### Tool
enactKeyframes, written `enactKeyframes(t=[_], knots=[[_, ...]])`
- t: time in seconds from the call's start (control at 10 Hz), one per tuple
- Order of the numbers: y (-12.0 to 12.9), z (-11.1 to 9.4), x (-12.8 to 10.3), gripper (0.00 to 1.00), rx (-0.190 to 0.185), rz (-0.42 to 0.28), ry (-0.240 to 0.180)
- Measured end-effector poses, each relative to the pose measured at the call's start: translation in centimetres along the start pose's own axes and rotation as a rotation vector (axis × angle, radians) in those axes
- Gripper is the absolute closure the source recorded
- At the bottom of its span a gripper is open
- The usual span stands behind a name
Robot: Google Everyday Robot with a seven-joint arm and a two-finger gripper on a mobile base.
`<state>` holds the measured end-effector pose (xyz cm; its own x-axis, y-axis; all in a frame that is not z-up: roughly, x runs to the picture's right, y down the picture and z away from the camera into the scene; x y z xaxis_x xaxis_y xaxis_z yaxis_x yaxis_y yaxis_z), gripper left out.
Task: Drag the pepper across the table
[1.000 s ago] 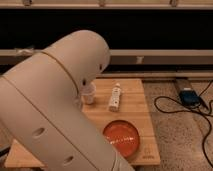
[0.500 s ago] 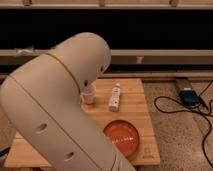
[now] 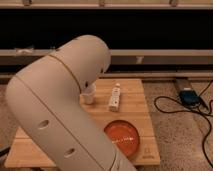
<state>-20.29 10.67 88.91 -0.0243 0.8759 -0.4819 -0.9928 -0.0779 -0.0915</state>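
Note:
The light wooden table (image 3: 134, 95) lies below my big white arm (image 3: 60, 105), which covers its left half. The pepper is hidden or out of view. My gripper is not in view; it lies somewhere beyond the arm's far end, near the table's middle. A small white object (image 3: 89, 94) pokes out from under the arm there, and I cannot tell what it is.
A white bottle (image 3: 115, 97) lies on its side at the table's middle. A round orange-red bowl (image 3: 122, 137) sits near the front right, beside the logo mark (image 3: 146, 155). On the floor at right are a blue device (image 3: 190, 96) and black cables (image 3: 172, 107).
The arm has drifted slightly to the right across the view. The bottle and the bowl have not moved.

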Motion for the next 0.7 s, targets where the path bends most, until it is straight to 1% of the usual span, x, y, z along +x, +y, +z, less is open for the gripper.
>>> enactKeyframes(t=[0.2,0.4,0.7], knots=[[0.17,0.01,-0.34,0.20,-0.010,-0.012,-0.002],[-0.17,-0.42,-0.59,0.20,-0.038,-0.032,-0.007],[0.02,-0.45,-0.52,0.20,-0.042,-0.039,-0.008]])
